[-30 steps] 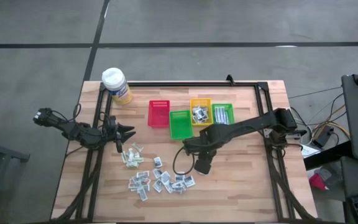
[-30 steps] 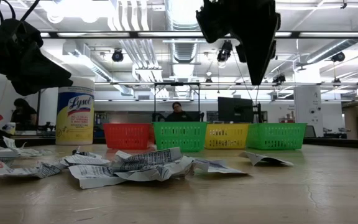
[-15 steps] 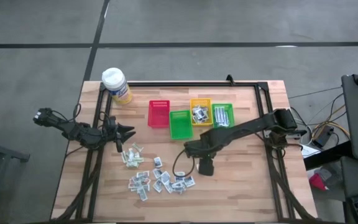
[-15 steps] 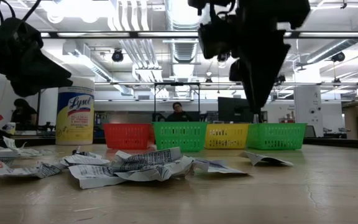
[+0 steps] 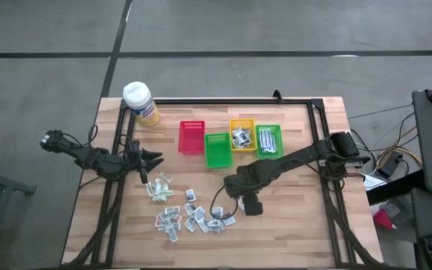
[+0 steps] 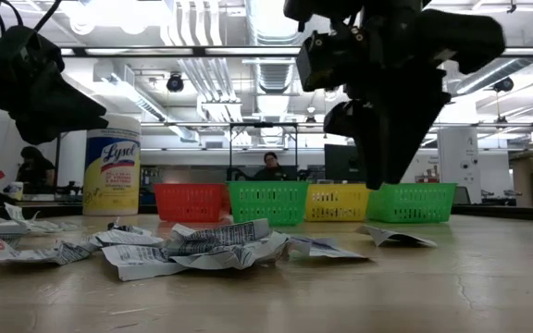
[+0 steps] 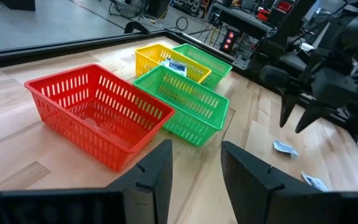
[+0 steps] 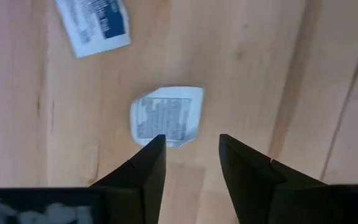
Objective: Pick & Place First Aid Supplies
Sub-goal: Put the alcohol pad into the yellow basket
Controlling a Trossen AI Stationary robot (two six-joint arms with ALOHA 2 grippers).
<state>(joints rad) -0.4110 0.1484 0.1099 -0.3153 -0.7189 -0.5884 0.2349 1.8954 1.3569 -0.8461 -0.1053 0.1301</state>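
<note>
The first aid supplies lie loose on the wooden table: a scatter of white packets point(image 5: 190, 217) and pale green sachets point(image 5: 158, 189). In the low view they form a crumpled row point(image 6: 202, 246). My right gripper point(image 5: 235, 208) hangs open above the right end of the scatter, pointing steeply down. In its wrist view point(image 8: 192, 146), one flat white packet point(image 8: 166, 115) lies on the wood just ahead of the fingertips, and another point(image 8: 95, 25) lies farther off. My left gripper point(image 5: 156, 159) waits open at the table's left side point(image 7: 196, 168), holding nothing.
At the table's far middle stand a red bin point(image 5: 192, 136), a green bin point(image 5: 217, 150), a yellow bin point(image 5: 241, 135) holding packets, and a second green bin point(image 5: 268, 139). A yellow bottle with a white cap point(image 5: 139, 103) stands at the far left corner. Bare wood lies to the right of the packets.
My right gripper has come down toward the table and a little toward the near edge, over the right end of the packets. It has also rolled about its own axis. The packets have not moved.
</note>
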